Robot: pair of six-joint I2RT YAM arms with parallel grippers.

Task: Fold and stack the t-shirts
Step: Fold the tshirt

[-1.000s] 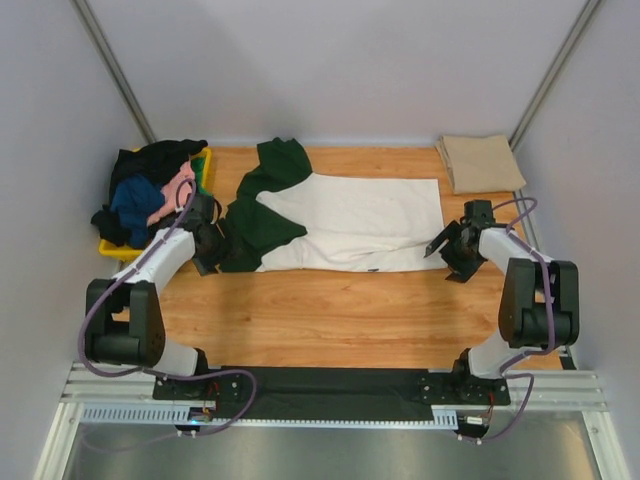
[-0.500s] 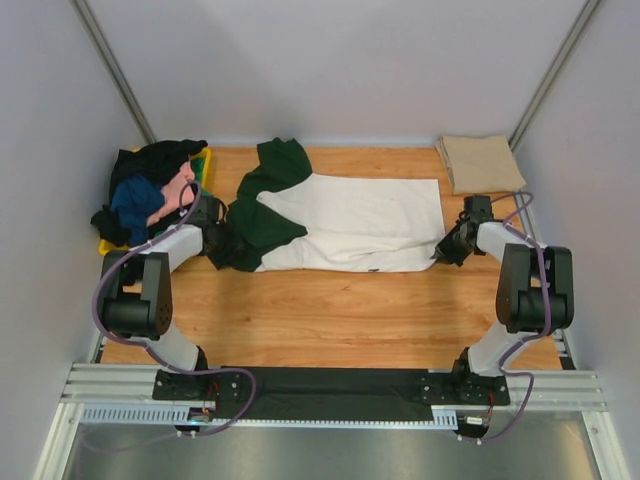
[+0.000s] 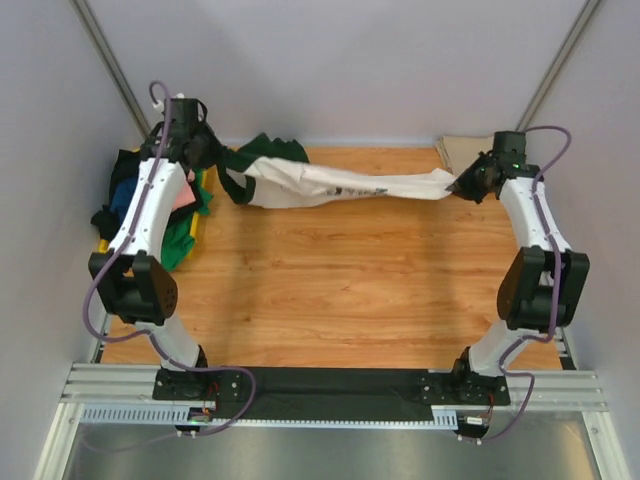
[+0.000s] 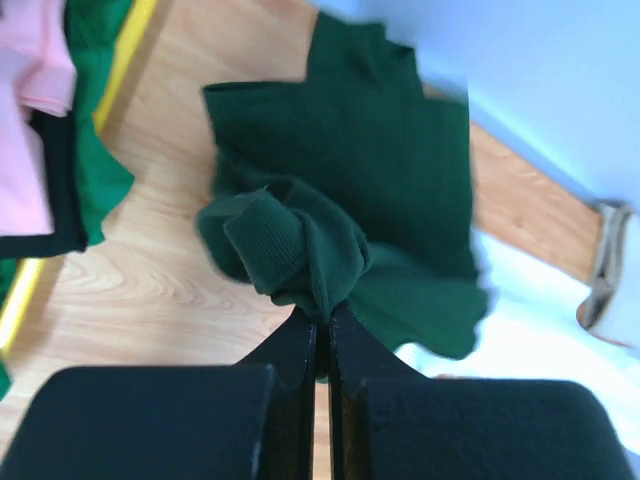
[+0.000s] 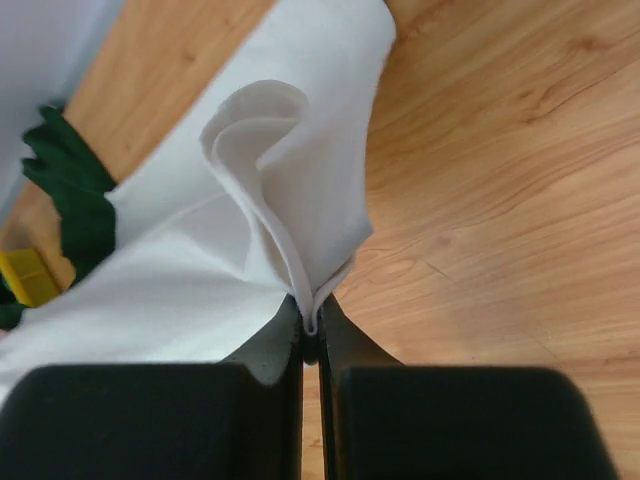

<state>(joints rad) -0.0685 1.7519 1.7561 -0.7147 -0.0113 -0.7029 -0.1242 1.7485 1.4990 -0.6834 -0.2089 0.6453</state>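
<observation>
The cream t-shirt [image 3: 340, 187] with dark green sleeves hangs stretched above the back of the table between both grippers. My left gripper [image 3: 215, 158] is shut on a bunched green sleeve [image 4: 300, 245], pinched at the fingertips of the left gripper [image 4: 322, 318]. My right gripper [image 3: 462, 185] is shut on the cream hem [image 5: 290, 190]; that fold sits between the tips of the right gripper [image 5: 310, 335]. A folded tan t-shirt [image 3: 460, 150] lies at the back right corner, partly hidden by the right arm. More t-shirts, black, blue, pink and green, are piled [image 3: 135, 190] at the left.
The pile sits in a yellow tray [image 3: 104, 243] by the left wall, with a green tee [image 3: 180, 235] spilling over its edge onto the wood. The tray's rim [image 4: 130, 50] and a pink tee [image 4: 30, 60] show in the left wrist view. Walls close in on three sides.
Both grippers closed on the cream shirt's ends, then rose and moved toward the back wall. The shirt left the table and now hangs taut between them.
</observation>
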